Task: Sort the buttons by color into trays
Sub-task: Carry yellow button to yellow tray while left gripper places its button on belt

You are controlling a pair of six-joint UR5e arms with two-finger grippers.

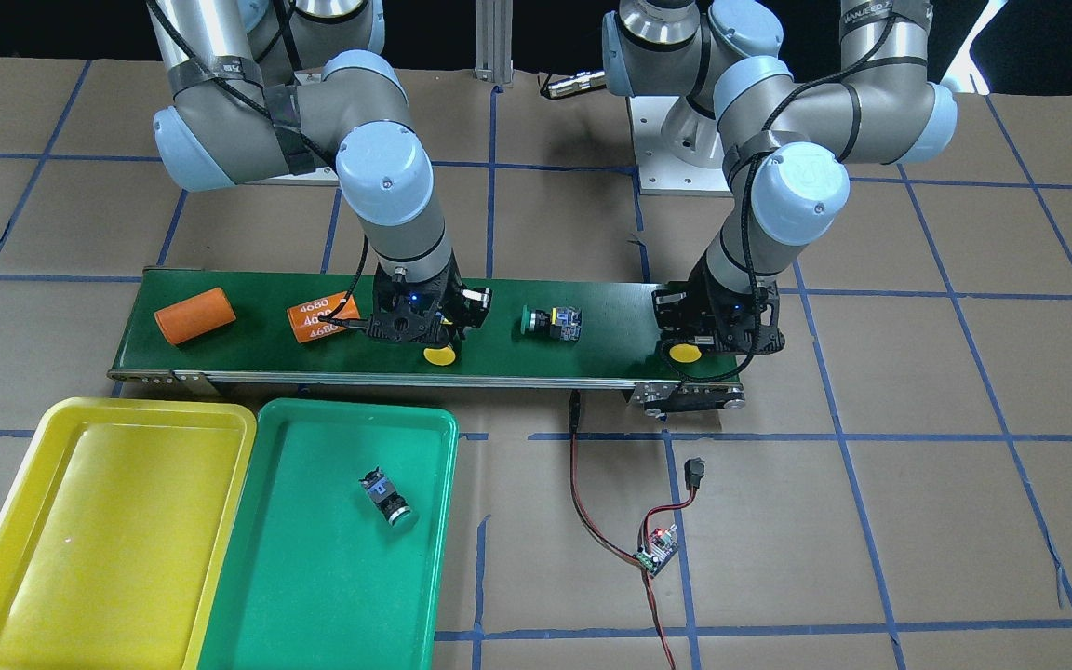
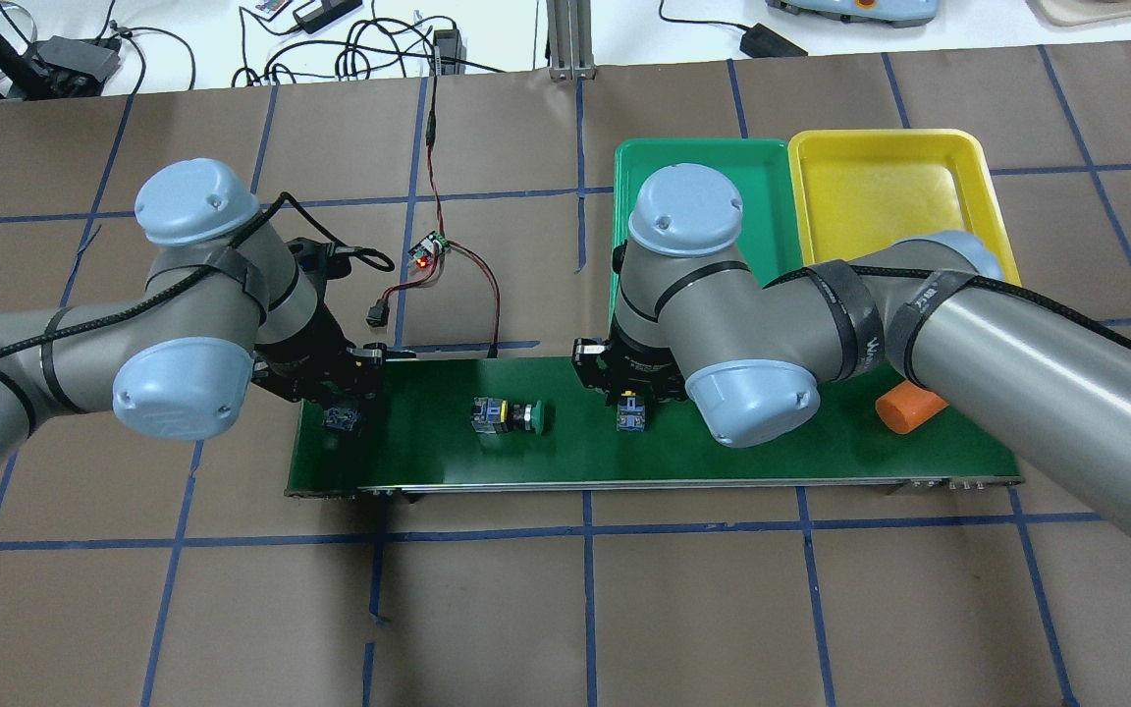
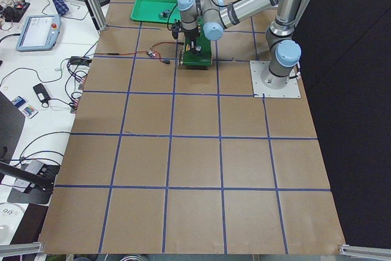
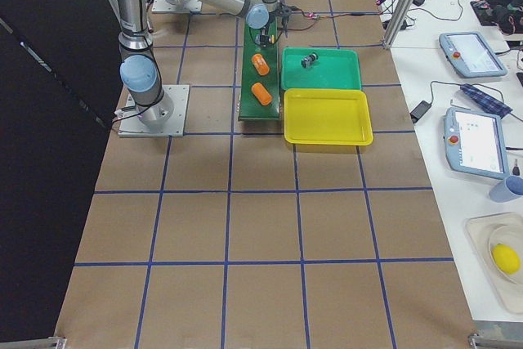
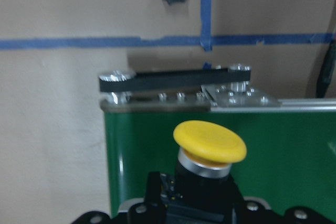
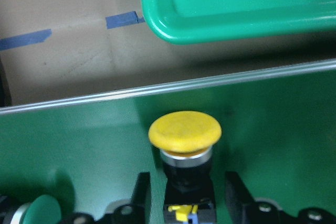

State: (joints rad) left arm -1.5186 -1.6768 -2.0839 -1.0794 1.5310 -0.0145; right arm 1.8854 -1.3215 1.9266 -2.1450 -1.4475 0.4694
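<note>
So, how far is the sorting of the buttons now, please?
Done: one green button lies in the green tray. In hand: the right gripper stands open around its yellow button on the belt; the left gripper is at the other yellow button, grip unclear. Left: both must reach the yellow tray, and the second green button lies on the belt.

yellow tray (image 1: 108, 530): open above | orange cylinder (image 1: 317, 321): just beside right claw (image 1: 434, 340), maybe touching
</note>
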